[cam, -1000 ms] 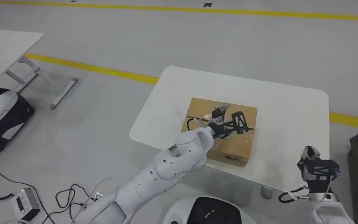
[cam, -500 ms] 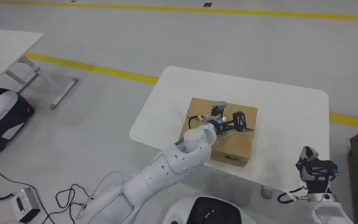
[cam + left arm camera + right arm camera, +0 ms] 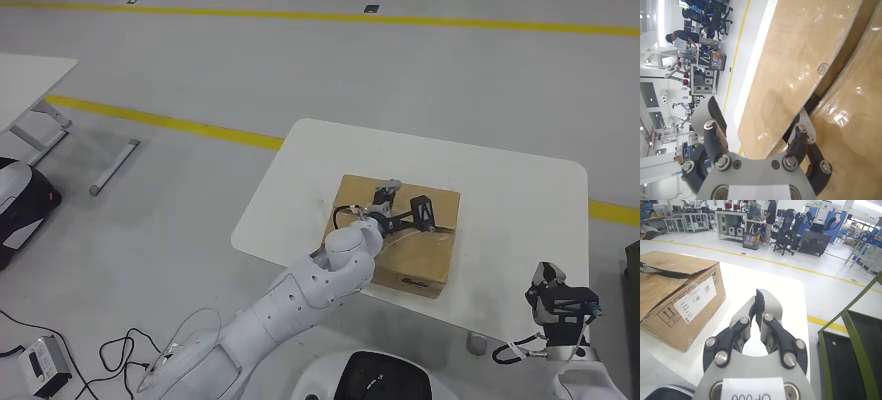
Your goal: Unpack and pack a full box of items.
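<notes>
"Workshop floor with yellow lines, white table [image 3: 520,190] at centre: what does it carry, and which step is in hand?"

"One cardboard box [image 3: 400,240] stands near the table's middle, not yet unpacked. By judgement, the step in hand is opening the top. The left gripper [image 3: 404,200] sits spread wide on the lid. One finger [image 3: 804,121] is tucked into the seam under the top flap [image 3: 791,66], and the other is clear above it."

"Next move?"

"Probably fold that flap back, keeping the finger hooked under the edge."

"And the right gripper [image 3: 757,308]?"

"Closed on nothing, pads together, at the table's near corner, well apart from the box. Its wrist view adds the box's side label [image 3: 694,300] and a green-framed cart [image 3: 822,351]. The left wrist view exposes the dark seam gap, which the top view leaves hard to read."
</notes>
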`<state>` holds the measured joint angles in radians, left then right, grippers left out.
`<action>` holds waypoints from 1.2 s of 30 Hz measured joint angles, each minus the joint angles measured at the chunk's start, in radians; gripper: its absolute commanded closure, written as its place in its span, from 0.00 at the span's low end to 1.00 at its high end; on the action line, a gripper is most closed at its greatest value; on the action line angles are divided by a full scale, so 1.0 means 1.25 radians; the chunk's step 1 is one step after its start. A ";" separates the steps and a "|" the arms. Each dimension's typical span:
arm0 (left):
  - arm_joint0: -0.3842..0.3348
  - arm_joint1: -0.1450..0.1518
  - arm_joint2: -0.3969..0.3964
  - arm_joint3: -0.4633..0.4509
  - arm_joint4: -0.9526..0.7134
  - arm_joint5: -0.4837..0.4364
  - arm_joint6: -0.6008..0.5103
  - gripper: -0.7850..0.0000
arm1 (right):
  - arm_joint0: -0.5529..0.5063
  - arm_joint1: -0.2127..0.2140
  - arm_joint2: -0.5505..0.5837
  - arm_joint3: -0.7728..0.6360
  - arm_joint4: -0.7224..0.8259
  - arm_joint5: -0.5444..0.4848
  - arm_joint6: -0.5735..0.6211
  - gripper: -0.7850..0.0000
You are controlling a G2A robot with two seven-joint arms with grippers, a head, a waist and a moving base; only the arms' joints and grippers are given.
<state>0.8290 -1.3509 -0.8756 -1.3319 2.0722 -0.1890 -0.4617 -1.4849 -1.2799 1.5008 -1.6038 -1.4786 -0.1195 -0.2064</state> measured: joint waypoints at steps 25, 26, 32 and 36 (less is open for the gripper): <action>0.124 0.014 -0.085 -0.253 -0.051 -0.158 0.001 0.17 | -0.017 0.001 0.003 -0.015 0.008 0.015 -0.008 1.00; 0.124 0.014 -0.087 -0.254 -0.047 -0.158 -0.002 0.08 | -0.017 0.001 0.003 -0.015 0.009 0.015 -0.008 1.00; 0.085 0.004 -0.073 -0.226 -0.033 -0.145 0.005 0.00 | -0.018 0.002 0.004 -0.015 0.009 0.014 -0.010 1.00; 0.036 -0.008 -0.054 -0.188 -0.028 -0.115 0.014 0.00 | -0.022 0.003 0.008 -0.017 0.011 0.013 -0.011 1.00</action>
<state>0.8735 -1.3611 -0.9426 -1.5672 2.0368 -0.3325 -0.4438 -1.5125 -1.2765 1.5103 -1.6245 -1.4654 -0.1034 -0.2208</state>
